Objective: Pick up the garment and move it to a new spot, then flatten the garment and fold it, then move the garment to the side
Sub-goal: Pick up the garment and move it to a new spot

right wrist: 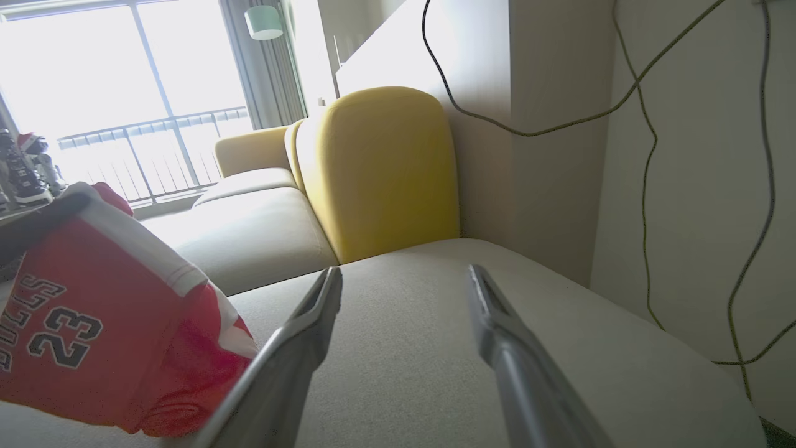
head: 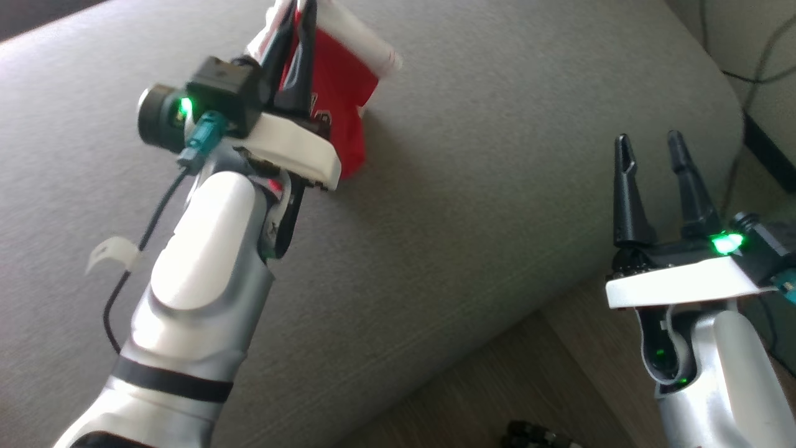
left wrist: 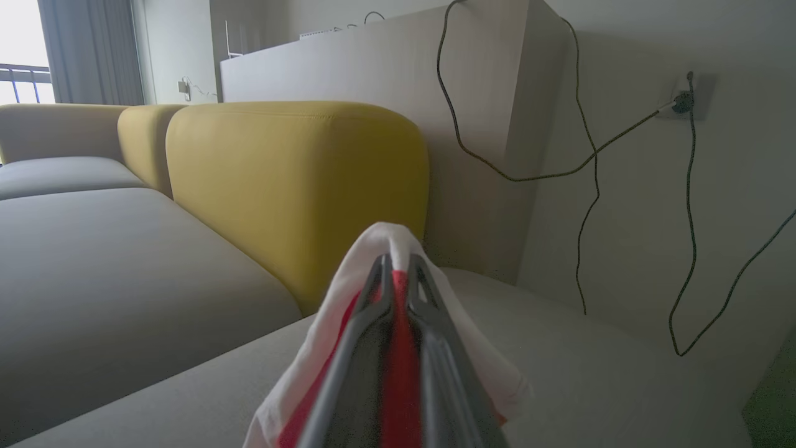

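Left claw (head: pixel 297 9): clenched on the garment (head: pixel 339 99), a red fabric jersey with white trim. In the left wrist view the two dark fingers (left wrist: pixel 435 348) lie close together, with red cloth pinched between them and a white edge of the garment (left wrist: pixel 388 233) bunched over their tips at the left claw (left wrist: pixel 398 264).

Garment position: hanging from the left claw above the grey fabric sofa seat cushion (head: pixel 466 186). The right wrist view shows the garment (right wrist: pixel 93 311) at the left, printed with dark "BULLS 23" lettering, and its lower fold seems to reach the seat cushion (right wrist: pixel 404 348). Contact cannot be confirmed.

Right claw (head: pixel 648 138): released, fingers spread wide, nothing between them. It stands near the cushion's front edge, well apart from the garment, with the brown wooden floor (head: pixel 497 386) below. In its own view the right claw (right wrist: pixel 404 274) points across the seat toward the rounded yellow backrest cushion (right wrist: pixel 379 168).

Surroundings: dark cables (left wrist: pixel 591 155) trail down the pale wall from a wall socket (left wrist: pixel 684 102).
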